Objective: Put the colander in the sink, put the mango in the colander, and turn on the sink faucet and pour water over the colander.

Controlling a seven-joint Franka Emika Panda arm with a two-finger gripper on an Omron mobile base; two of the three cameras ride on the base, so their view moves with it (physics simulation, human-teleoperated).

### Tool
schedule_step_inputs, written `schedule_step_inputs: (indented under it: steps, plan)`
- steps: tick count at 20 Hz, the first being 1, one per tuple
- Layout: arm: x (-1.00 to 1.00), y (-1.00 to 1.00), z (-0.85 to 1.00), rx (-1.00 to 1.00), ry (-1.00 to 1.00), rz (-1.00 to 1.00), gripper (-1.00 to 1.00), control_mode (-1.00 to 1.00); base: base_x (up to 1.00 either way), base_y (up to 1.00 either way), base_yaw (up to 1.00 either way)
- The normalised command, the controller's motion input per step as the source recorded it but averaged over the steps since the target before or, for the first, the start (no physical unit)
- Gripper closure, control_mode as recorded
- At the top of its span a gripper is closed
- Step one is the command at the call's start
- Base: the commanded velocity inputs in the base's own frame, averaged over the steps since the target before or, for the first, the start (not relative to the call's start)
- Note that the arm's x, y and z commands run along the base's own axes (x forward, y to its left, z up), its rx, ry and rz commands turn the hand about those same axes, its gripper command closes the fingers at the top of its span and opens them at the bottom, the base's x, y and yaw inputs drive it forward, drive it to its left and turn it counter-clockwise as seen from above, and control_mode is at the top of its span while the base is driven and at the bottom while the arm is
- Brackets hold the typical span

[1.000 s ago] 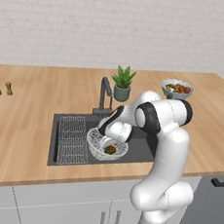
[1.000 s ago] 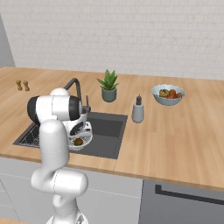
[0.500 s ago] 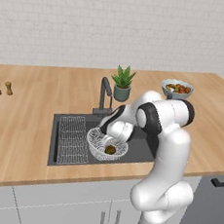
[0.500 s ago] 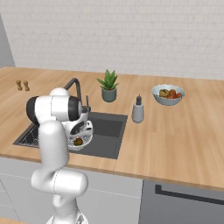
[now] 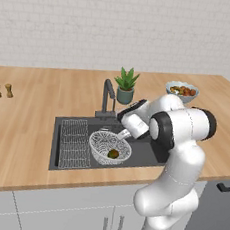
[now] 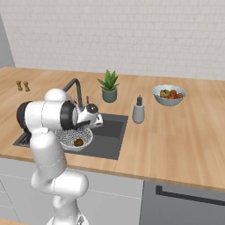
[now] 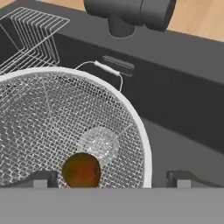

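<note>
The white wire-mesh colander (image 5: pixel 104 145) (image 6: pixel 70 136) (image 7: pixel 52 113) stands in the dark sink (image 5: pixel 139 154) (image 6: pixel 107 137), to the right of the ribbed rack (image 5: pixel 75 143). The mango (image 5: pixel 113 153) (image 6: pixel 78 142) (image 7: pixel 81 169), dark green and brownish-orange, lies loose on the mesh near the middle. My gripper (image 5: pixel 121 134) (image 6: pixel 86 125) (image 7: pixel 109 180) hovers just above the colander's far-right side, open, with the fingertips up and away from the mango and touching nothing. The dark faucet (image 5: pixel 108 97) (image 6: pixel 76 90) (image 7: pixel 130 13) rises behind the basin, and no water shows.
A potted plant (image 5: pixel 125 86) (image 6: pixel 109 86) stands behind the sink. A grey soap bottle (image 6: pixel 139 110) is at the basin's right, with a bowl of fruit (image 5: pixel 182 90) (image 6: pixel 168 94) further right. Two small shakers (image 5: pixel 3 90) (image 6: pixel 22 85) sit far left.
The hand has lifted a little up and away from the colander, and the jaws have spread slightly wider. The mango stays in the mesh.
</note>
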Motion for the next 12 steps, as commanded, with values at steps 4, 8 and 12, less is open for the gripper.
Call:
schedule_step_inputs:
  steps: [4, 8, 12]
  plan:
    - [-0.1, -0.26, 0.5, 0.07, -0.38, -0.08, -1.0, -1.0, 0.0, 0.0, 0.0]
    - [-0.03, -0.06, 0.41, 0.08, -0.44, -0.04, -1.0, -1.0, 0.0, 0.0, 0.0]
    - [0.0, 0.0, 0.41, 0.13, -0.38, -0.03, -1.0, -1.0, 0.0, 0.0, 0.0]
